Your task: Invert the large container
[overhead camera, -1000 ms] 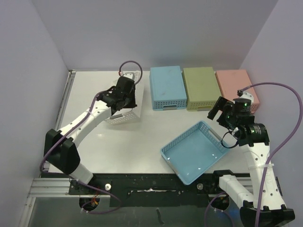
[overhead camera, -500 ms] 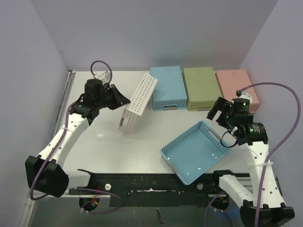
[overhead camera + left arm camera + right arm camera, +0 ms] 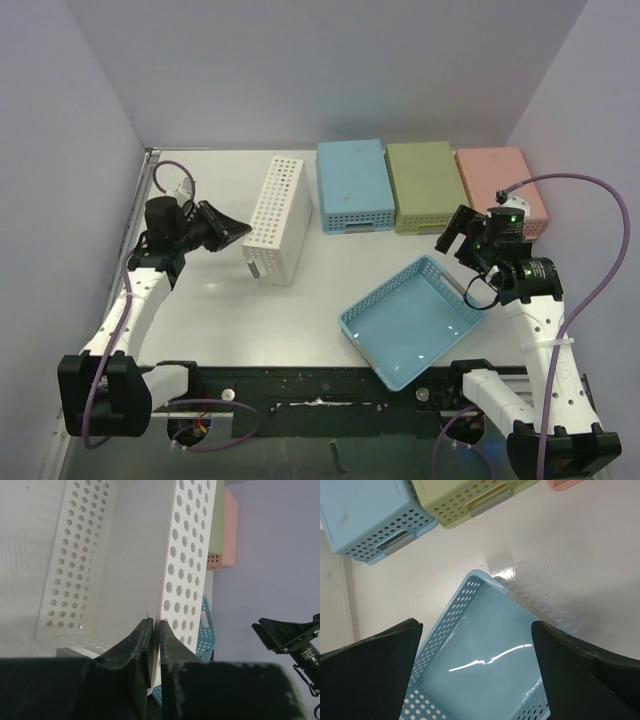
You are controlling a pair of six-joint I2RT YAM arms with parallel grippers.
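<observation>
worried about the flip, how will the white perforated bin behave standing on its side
Likely tippy: the white bin stands on a narrow long side. Probably light and fairly stiff, being thin perforated plastic. The left gripper pinches just one thin wall, so it may pivot.

Bright, even lt; glare on table (image 3: 502, 572)

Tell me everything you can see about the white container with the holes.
The white container looks like hard plastic: a long box with rows of round holes in its walls and a plain floor. It stands on one long wall on the table, its opening facing left, just left of the upturned blue bin. The left gripper, shut, sits at its rim, pinching it.
</observation>
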